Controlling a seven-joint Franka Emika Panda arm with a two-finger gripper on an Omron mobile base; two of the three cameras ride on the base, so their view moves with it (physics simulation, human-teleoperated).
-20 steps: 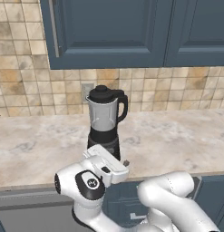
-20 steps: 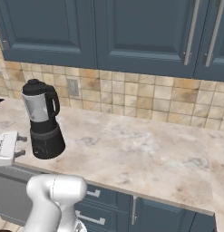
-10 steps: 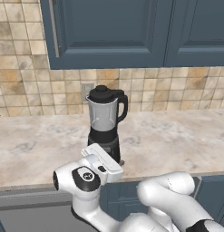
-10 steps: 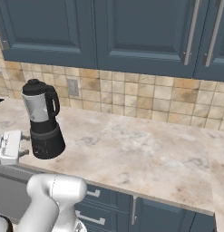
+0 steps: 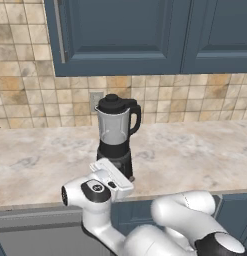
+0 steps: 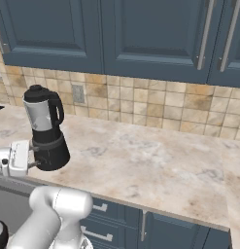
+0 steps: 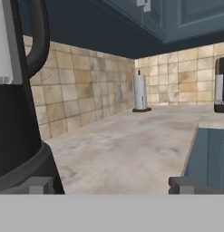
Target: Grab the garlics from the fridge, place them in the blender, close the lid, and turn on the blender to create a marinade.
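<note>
The blender (image 5: 115,135) stands on the marble counter (image 5: 195,150), black base below and clear jar above. The black lid (image 5: 113,100) sits on the jar mouth. My gripper (image 6: 36,158) hovers at the counter's front edge, level with the blender base (image 6: 51,151) and just beside it. In the hand view the base (image 7: 18,136) and the jar handle (image 7: 38,36) loom at the left. My gripper (image 7: 113,186) is open, with nothing between its fingertips (image 7: 41,185). The garlics and the fridge are out of view.
Blue wall cabinets (image 5: 120,35) hang over the tiled backsplash, which has an outlet (image 5: 96,100). A paper towel roll (image 7: 139,93) stands far along the counter, and a dark appliance (image 7: 221,86) sits beyond it. Blue drawers (image 6: 116,223) run below the counter edge.
The hand has crept closer to the blender base. Its jaws have stayed open. The blender has not moved.
</note>
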